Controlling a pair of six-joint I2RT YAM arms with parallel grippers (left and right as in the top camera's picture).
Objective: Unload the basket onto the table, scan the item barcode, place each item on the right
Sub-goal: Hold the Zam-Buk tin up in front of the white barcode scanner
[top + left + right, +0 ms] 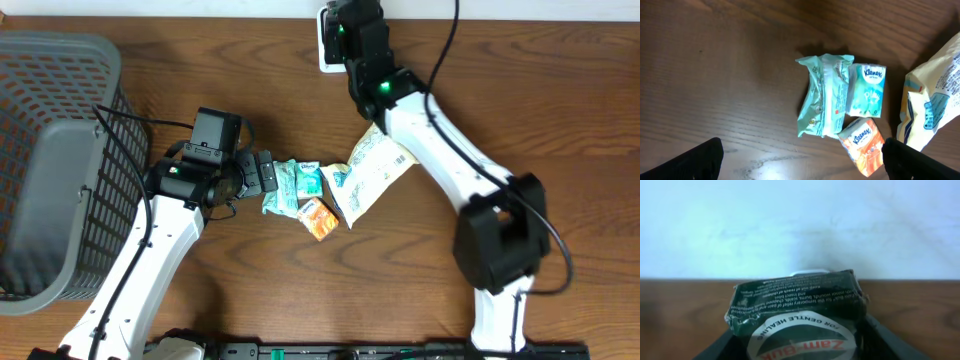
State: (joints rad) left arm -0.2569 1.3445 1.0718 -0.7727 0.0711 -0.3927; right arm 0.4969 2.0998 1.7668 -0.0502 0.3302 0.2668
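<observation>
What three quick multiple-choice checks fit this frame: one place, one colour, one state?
1. Where is the grey basket in the overhead view?
A. At the left edge of the table
B. At the right edge
C. Between the two arms

2. What colour is the Zam-Buk pack in the right end effector?
A. Orange
B. Dark green
C. Yellow

3. What state is the left end effector in?
A. Shut on a tissue pack
B. Shut on the basket
C. Open, holding nothing

Key:
1 A, the basket fills the left side of the overhead view.
2 B, the right wrist view shows a dark green wrapper with white print.
3 C, its jaws stand wide apart and grip nothing.
</observation>
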